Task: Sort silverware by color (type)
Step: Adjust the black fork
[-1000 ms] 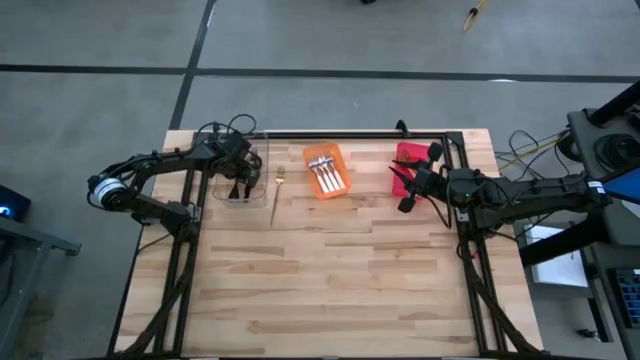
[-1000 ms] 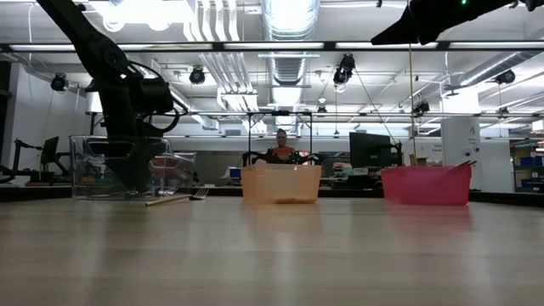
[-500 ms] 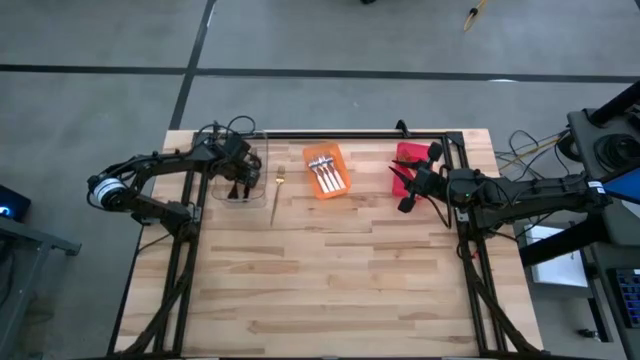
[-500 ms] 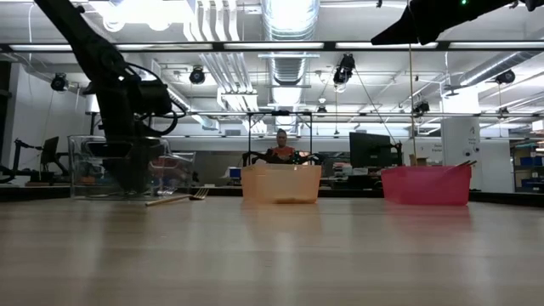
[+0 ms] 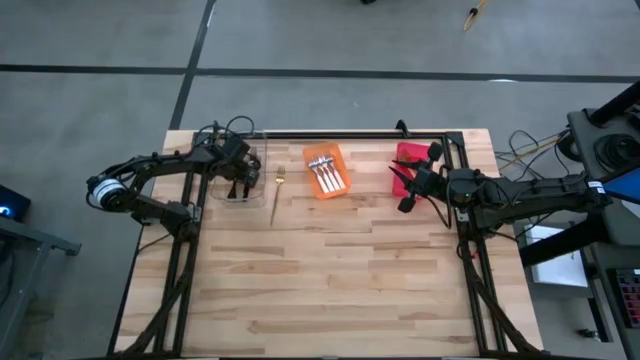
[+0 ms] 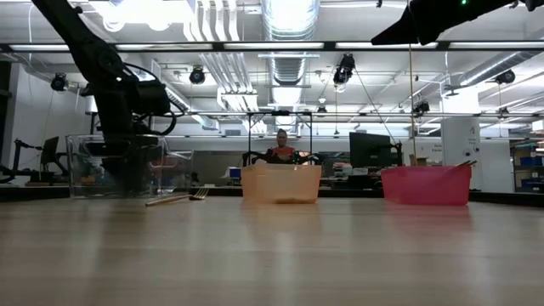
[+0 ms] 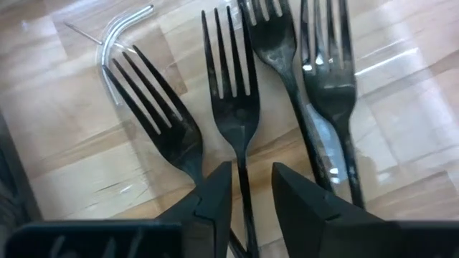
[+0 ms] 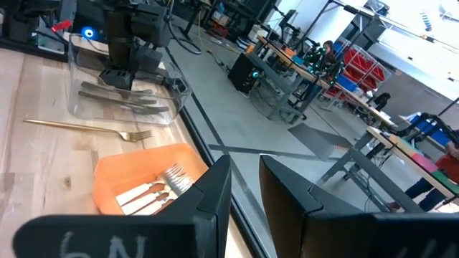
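Butcher-block table [image 5: 330, 270] with a big open workshop behind it, and a person [image 6: 281, 146] sitting way back past the bins in the low view.

So the dark forks [image 7: 233, 107] are lying flat in the clear bin [image 5: 238, 172] at the back left of the table. I count four of them side by side in the left wrist view, tines all pointing the same way. The left gripper [image 7: 251, 197] is right down inside that bin, with its fingertips either side of the handle of one dark fork. The gap between the fingers is narrow, and the handle runs through it, but I can't tell if they're actually pinching it or just straddling it.

One gold fork [image 5: 277, 193] is out on the bare wood just beside the clear bin, on the side toward the orange bin [image 5: 326, 170], well clear of both grippers.

The white-handled silver forks [image 8: 154, 190] sit in the orange bin at the back middle.

The right gripper [image 5: 405, 192] hangs high above the red bin [image 5: 408, 158] at the back right, fingers a little apart with nothing between them.
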Controlling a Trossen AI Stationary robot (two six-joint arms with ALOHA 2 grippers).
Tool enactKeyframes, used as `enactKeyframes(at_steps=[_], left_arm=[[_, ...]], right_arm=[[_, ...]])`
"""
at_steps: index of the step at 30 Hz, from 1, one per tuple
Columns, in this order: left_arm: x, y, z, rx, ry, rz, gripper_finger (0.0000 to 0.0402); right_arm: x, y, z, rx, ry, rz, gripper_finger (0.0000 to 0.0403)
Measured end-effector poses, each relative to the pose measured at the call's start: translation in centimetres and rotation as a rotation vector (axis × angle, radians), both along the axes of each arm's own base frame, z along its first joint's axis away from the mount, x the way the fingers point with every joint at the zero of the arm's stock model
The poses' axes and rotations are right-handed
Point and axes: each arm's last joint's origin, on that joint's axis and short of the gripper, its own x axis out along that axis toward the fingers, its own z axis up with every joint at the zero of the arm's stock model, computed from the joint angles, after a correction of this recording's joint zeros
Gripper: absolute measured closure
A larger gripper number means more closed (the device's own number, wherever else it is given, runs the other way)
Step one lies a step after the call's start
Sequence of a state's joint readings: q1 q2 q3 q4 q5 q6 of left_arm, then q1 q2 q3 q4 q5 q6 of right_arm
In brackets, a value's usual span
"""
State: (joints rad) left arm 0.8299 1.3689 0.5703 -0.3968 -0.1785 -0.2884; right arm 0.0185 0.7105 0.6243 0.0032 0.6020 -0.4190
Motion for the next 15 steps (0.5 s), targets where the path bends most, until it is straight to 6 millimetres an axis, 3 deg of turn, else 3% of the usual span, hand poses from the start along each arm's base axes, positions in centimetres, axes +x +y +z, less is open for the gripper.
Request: enactKeyframes(at_steps=[9,15], left_arm=[[0.36,0.29,0.45,-0.005,-0.03,0.0,0.0363],[0.41,0.32,0.49,-0.008,-0.045,0.02,0.0372]], right_arm=[[0.0,0.0,0.0,0.0,0.0,0.0,0.0337],[-0.01,0.0,-0.06,0.0,0.006,0.0,0.0337]])
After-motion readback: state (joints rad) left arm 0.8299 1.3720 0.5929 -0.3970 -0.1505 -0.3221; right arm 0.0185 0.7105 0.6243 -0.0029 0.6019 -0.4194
